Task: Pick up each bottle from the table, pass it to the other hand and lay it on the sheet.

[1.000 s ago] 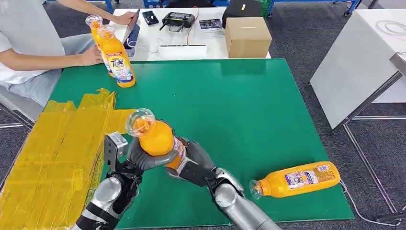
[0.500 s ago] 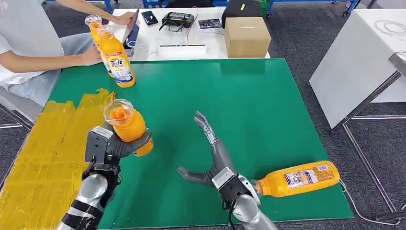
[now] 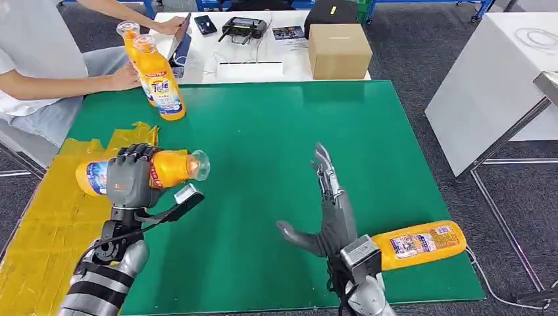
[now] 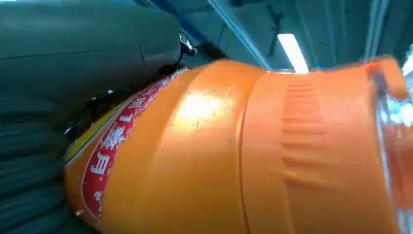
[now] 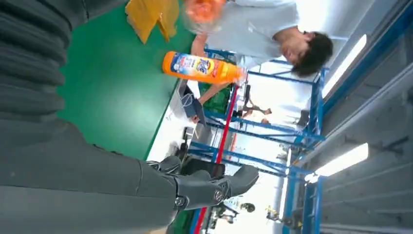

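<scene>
— Why is the left hand [image 3: 131, 176] carrying that bottle [image 3: 141, 172] sideways?

— My guess is it's lined up for laying down. The bottle is level, cap end toward the middle of the frame, base out over the yellow sheet [image 3: 52, 217] at the left edge. Flat is how it has to end up, so holding it flat saves a turn.

— And how does it sit in the fingers?

— They wrap over the top of the label band, roughly mid-body, with orange showing on either side. It's wholly clamped. In the left wrist view the bottle's label lies tight against the grey hand.

— The other hand?

— The right hand [image 3: 326, 210] stands in the lower middle of the frame, fingers straight and spread, thumb stuck out to the side, holding nothing. The next bottle [image 3: 414, 245] lies on its side on the green mat [image 3: 276, 125] at lower right, just beside that wrist but not touching the fingers, I'd say.

— And those upright bottles [image 3: 159, 78] in the upper left?

— They're standing by a seated person [image 3: 33, 66], well away from both hands.
</scene>
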### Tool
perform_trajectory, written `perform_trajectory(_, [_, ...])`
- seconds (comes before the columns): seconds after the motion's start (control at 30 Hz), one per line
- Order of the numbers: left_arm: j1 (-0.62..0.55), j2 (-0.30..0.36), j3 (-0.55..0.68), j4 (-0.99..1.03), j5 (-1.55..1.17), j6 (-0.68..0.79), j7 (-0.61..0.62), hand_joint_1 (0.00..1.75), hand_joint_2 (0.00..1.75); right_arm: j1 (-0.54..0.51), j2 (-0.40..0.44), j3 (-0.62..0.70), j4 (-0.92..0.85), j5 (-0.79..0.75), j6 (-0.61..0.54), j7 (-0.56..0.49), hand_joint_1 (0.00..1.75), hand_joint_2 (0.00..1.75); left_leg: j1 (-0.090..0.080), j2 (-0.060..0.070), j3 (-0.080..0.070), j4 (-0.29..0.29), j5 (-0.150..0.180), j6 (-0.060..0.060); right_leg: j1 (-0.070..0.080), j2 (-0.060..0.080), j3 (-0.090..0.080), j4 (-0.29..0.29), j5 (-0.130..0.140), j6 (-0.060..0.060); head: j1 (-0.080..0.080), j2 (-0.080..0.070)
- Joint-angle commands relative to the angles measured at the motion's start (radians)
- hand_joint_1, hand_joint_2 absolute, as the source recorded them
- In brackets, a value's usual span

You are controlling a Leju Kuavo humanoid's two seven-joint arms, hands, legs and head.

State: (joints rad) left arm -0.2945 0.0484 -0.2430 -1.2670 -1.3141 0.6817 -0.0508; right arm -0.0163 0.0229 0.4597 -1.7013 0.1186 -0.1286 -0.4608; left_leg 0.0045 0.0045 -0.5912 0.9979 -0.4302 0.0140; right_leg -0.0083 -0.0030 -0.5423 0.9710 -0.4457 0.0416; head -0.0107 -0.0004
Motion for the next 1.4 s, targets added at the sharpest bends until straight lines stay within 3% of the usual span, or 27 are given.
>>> perform_trajectory(0.03, [-0.123, 0.02, -0.042, 0.268, -0.147, -0.025, 0.062, 1.75, 1.75, -0.023, -0.033, -0.024, -0.004, -0.018, 0.019, 0.02, 0.0, 1.75, 0.0, -0.002, 0.002, -0.001, 0.0, 0.0, 0.0, -0.002, 0.003, -0.001, -0.001, -0.001, 0.0, 0.0])
perform_trajectory(0.33, [-0.309, -0.003, -0.086, 0.646, -0.216, -0.015, 0.111, 1.75, 1.75, -0.074, -0.029, 0.012, 0.035, -0.025, 0.041, 0.028, 0.0, 1.75, 0.001, -0.003, 0.003, 0.0, 0.0, -0.001, 0.001, -0.002, 0.005, -0.001, -0.001, -0.001, 0.0, 0.0])
perform_trajectory(0.77, [-0.422, -0.011, 0.012, 0.844, -0.084, -0.107, 0.126, 1.75, 1.75, -0.094, -0.026, 0.03, 0.053, -0.014, 0.046, 0.043, 0.0, 1.75, 0.002, 0.0, 0.003, 0.001, -0.001, -0.001, 0.002, 0.0, 0.005, -0.001, -0.001, -0.001, 0.0, 0.0])
perform_trajectory(0.8, [-0.429, -0.008, 0.023, 0.859, -0.072, -0.119, 0.123, 1.4, 1.75, -0.096, -0.026, 0.031, 0.056, -0.012, 0.046, 0.044, 0.0, 1.75, 0.001, 0.0, 0.001, 0.0, 0.0, 0.0, 0.001, 0.0, 0.002, 0.0, 0.0, 0.0, 0.0, 0.0])
perform_trajectory(1.0, [-0.43, -0.007, 0.024, 0.86, -0.071, -0.12, 0.122, 1.4, 1.75, -0.096, -0.025, 0.031, 0.056, -0.011, 0.046, 0.044, 0.0, 1.75, 0.001, 0.0, 0.002, 0.0, -0.001, 0.0, 0.001, 0.0, 0.004, 0.0, -0.001, -0.001, 0.0, 0.0])
perform_trajectory(1.03, [-0.434, -0.009, 0.026, 0.871, -0.068, -0.141, 0.126, 0.31, 1.75, -0.096, -0.026, 0.031, 0.056, -0.01, 0.046, 0.045, 0.0, 1.75, 0.001, 0.0, 0.001, 0.0, 0.0, 0.0, 0.001, 0.0, 0.002, 0.0, 0.0, -0.001, 0.0, 0.0])
perform_trajectory(1.07, [-0.435, -0.008, 0.028, 0.873, -0.067, -0.149, 0.129, 0.0, 1.75, -0.096, -0.026, 0.031, 0.056, -0.009, 0.046, 0.046, 0.0, 1.75, 0.001, 0.0, 0.003, 0.0, -0.001, 0.0, 0.001, 0.0, 0.004, -0.001, -0.001, -0.001, 0.0, 0.0])
perform_trajectory(1.3, [-0.452, -0.009, 0.04, 0.918, -0.04, -0.322, 0.138, 0.0, 1.75, -0.102, -0.018, 0.02, 0.061, 0.002, 0.05, 0.058, 0.0, 1.75, 0.001, 0.0, 0.002, 0.0, -0.001, -0.001, 0.001, 0.001, 0.003, 0.0, -0.001, -0.001, 0.0, 0.0])
perform_trajectory(1.4, [-0.455, -0.012, 0.029, 0.946, -0.028, -0.494, 0.126, 0.0, 1.75, -0.106, -0.013, 0.014, 0.064, 0.009, 0.06, 0.062, 0.0, 1.75, 0.001, 0.0, 0.003, 0.0, -0.001, -0.001, 0.001, 0.0, 0.004, 0.0, -0.001, -0.001, 0.0, 0.0])
